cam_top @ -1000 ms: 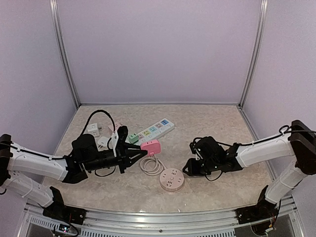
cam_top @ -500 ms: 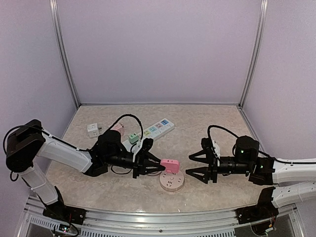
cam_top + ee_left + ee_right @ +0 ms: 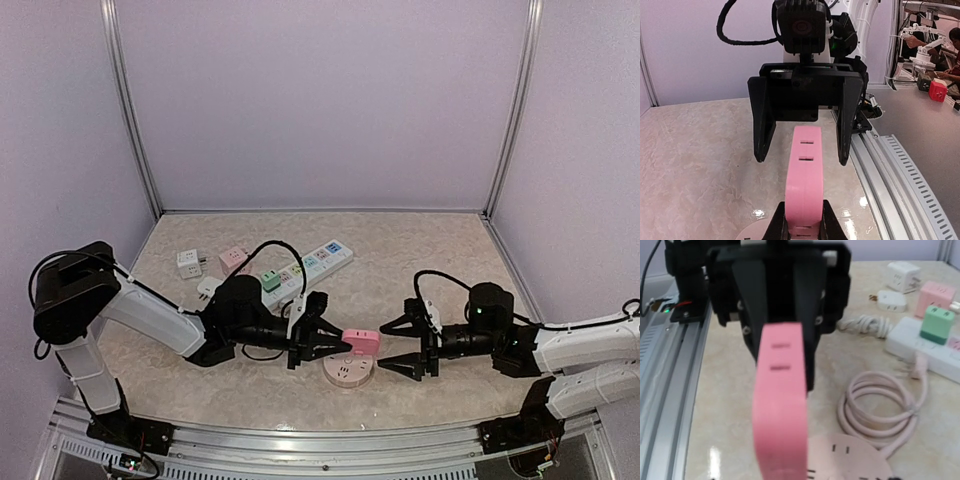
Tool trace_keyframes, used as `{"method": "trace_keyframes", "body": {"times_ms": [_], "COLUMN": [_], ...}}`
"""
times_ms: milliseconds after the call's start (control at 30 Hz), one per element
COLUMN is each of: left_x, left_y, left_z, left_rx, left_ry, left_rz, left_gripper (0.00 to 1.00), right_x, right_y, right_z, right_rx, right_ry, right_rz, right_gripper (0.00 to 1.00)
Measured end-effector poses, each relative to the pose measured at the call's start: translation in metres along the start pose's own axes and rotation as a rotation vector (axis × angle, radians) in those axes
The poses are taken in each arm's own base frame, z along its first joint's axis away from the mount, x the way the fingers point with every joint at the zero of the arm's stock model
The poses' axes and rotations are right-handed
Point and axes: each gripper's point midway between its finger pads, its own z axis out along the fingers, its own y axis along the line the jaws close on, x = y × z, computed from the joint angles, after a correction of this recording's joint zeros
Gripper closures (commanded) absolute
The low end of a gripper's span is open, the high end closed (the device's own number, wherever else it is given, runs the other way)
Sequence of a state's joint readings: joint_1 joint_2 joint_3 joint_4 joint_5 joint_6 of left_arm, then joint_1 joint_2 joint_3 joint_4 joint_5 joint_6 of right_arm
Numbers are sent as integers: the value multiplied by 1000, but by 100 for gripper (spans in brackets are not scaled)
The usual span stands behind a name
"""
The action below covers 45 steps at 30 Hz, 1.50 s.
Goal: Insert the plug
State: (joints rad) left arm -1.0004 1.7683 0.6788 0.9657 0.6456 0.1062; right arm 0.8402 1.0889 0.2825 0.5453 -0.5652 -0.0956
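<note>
While the left claw (image 3: 335,343) grips the pink plug (image 3: 362,341) and the right claw (image 3: 385,348) gapes open, best square it over the round socket (image 3: 348,373) before pressing.

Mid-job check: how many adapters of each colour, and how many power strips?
Pink adapters: 2 (held pink adapter, loose pink adapter)
White adapters: 2 (white cube adapter, small white adapter)
Green adapter: 1
Power strips: 2 (long white strip, round pink strip)
Total: 7
</note>
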Motion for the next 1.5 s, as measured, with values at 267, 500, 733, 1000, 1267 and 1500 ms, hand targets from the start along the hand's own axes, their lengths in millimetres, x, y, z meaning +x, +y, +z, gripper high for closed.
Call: {"method": "trace_keyframes", "body": {"times_ms": [267, 500, 733, 1000, 1267, 1500], "left_x": [5, 16, 26, 33, 46, 58], "left_y": [4, 3, 1, 2, 9, 6], "left_z": [1, -2, -6, -10, -14, -14], "left_rx": [-28, -45, -53, -69, -94, -44], "left_ry": [5, 28, 50, 66, 107, 125], "left_rz": [7, -5, -21, -51, -67, -68], "left_gripper": [100, 100, 100, 100, 100, 100], "right_x": [5, 2, 8, 12, 21, 32], "right_y": [3, 3, -1, 0, -6, 0], "right_z": [13, 20, 35, 42, 51, 54], "right_rx": [-65, -93, -111, -124, -82, -4], "right_ry": [5, -9, 7, 21, 40, 59], "right_rz": [20, 32, 60, 58, 98, 129], "right_gripper": [47, 63, 87, 100, 100, 100]}}
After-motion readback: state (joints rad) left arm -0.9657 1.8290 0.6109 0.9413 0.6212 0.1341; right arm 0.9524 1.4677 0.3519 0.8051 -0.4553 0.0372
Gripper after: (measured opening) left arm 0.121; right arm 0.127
